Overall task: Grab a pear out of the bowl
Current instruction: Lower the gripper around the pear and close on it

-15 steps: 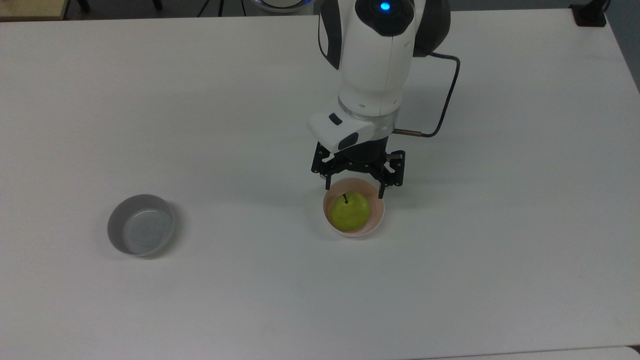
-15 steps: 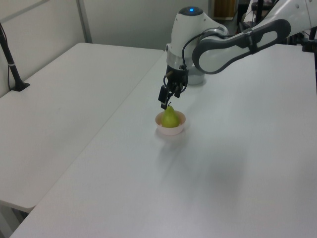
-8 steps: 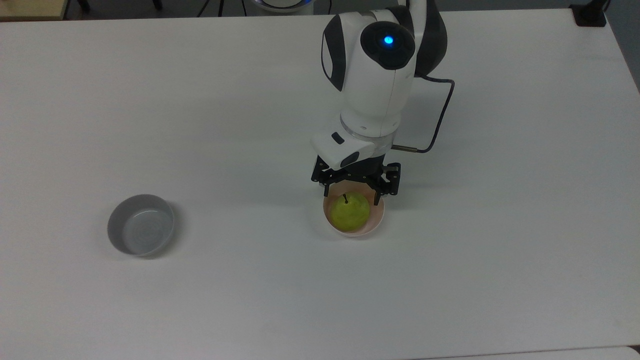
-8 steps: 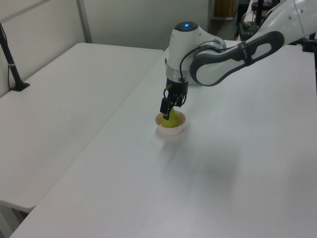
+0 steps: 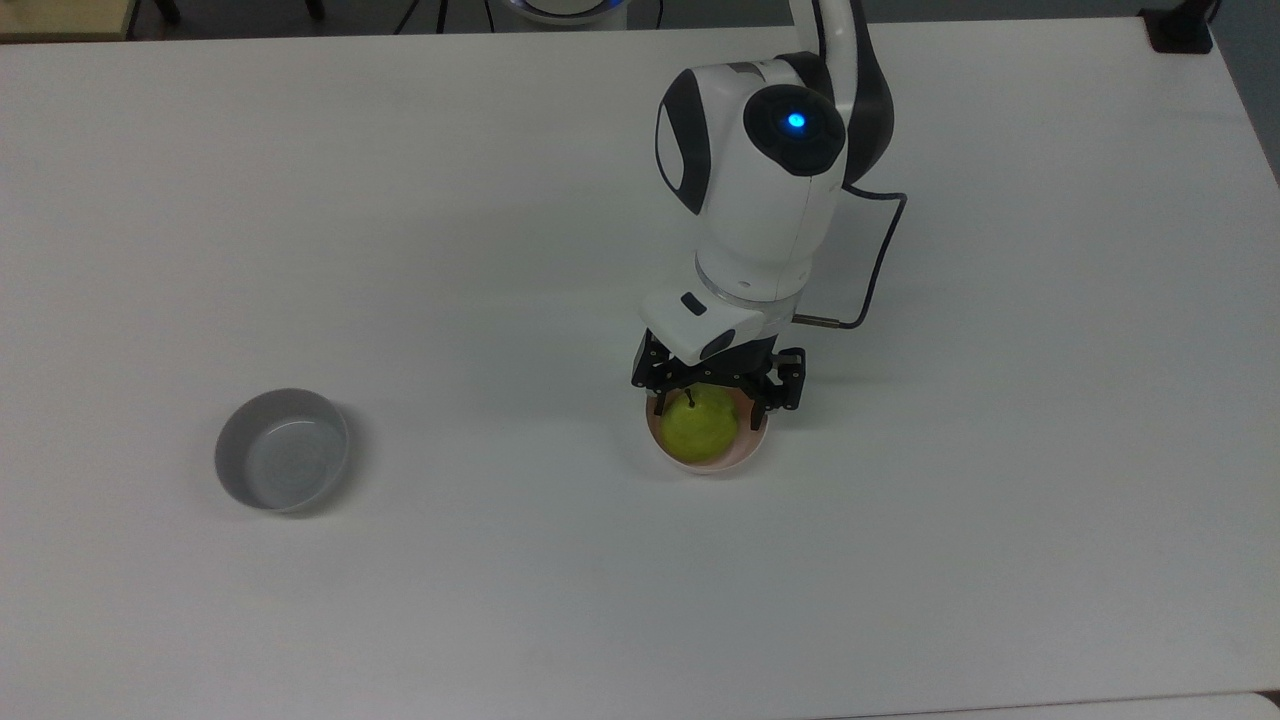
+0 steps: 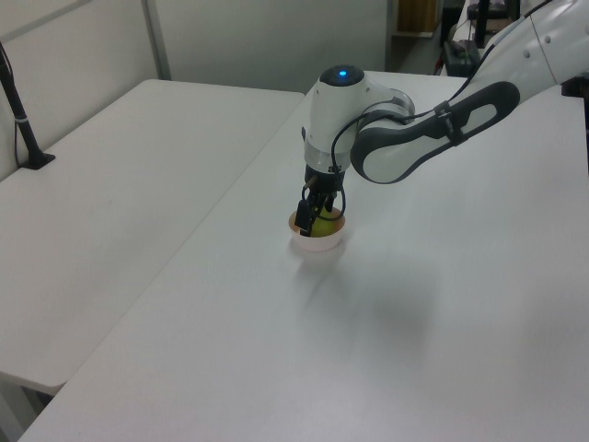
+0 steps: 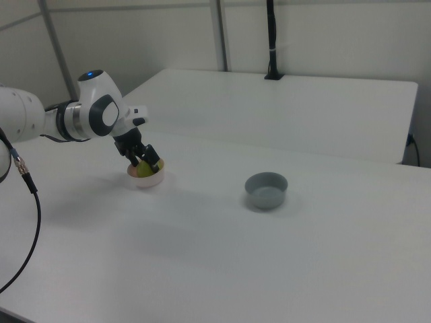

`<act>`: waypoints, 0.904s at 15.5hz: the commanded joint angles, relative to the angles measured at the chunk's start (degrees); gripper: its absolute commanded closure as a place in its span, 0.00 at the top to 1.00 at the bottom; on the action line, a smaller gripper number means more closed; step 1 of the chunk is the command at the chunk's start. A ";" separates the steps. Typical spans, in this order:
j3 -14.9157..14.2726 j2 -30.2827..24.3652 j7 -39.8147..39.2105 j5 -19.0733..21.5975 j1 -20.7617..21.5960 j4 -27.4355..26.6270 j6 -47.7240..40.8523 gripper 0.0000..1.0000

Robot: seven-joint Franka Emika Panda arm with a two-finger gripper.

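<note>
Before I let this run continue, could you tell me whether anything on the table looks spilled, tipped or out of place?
Nothing stands out. The yellow-green pear sits in the upright pale pink bowl, with the open hand straddling it. The round grey bowl stands upright, apart, towards the top view's left.

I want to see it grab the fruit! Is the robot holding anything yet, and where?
Nothing is held yet. The gripper is open, one finger on each side of the pear, which sits in the bowl.
</note>
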 commanded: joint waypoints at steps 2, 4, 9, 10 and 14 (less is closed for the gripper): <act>0.22 0.85 1.04 -1.12 0.63 0.70 0.69 0.97; 0.39 1.12 1.04 -1.81 0.71 0.61 0.69 0.90; 1.45 1.03 0.69 -3.75 0.63 0.52 0.69 0.31; 1.45 0.77 0.69 -3.75 0.63 0.61 0.69 0.25; 1.45 -2.21 0.78 -3.32 0.10 0.70 0.43 0.23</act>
